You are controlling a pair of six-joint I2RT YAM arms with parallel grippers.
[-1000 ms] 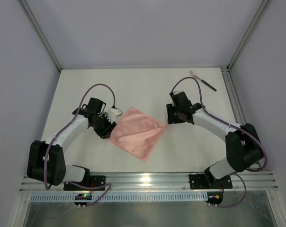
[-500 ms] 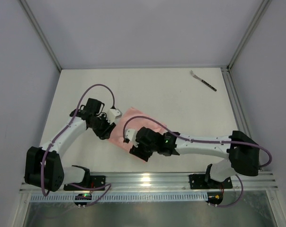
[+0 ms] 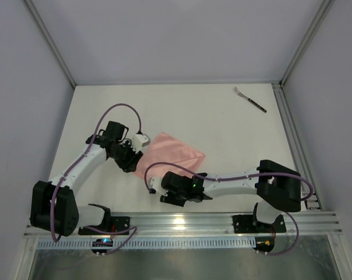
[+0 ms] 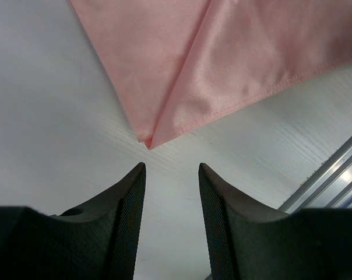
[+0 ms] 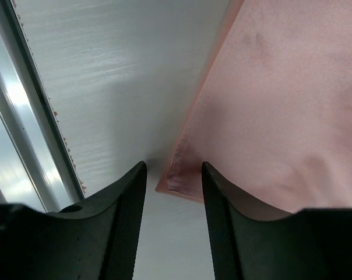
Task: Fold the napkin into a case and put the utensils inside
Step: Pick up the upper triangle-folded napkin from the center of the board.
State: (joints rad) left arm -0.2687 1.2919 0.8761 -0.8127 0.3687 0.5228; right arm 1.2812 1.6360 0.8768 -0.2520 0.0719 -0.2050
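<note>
The salmon-pink napkin (image 3: 173, 153) lies flat in the middle of the table, corners pointing outward, and its near corner is hidden under my right arm. My left gripper (image 3: 131, 162) sits at its left corner, open. In the left wrist view the napkin (image 4: 222, 64) shows a fold line, and its corner tip lies just ahead of the empty left gripper (image 4: 172, 169). My right gripper (image 3: 175, 197) is open, low at the near corner. In the right wrist view that corner of the napkin (image 5: 281, 99) lies on the table between the tips of the right gripper (image 5: 173, 168). The fork (image 3: 250, 99) rests at the far right.
An aluminium rail (image 3: 182, 221) runs along the near edge, close behind the right gripper, and shows as the rail (image 5: 13, 116) in the right wrist view. My right arm stretches across the near side. Metal frame posts (image 3: 284, 116) border the table's right side.
My right arm has swung from beside the napkin's right corner across to the napkin's near corner and come down over it. The left arm has barely moved.
</note>
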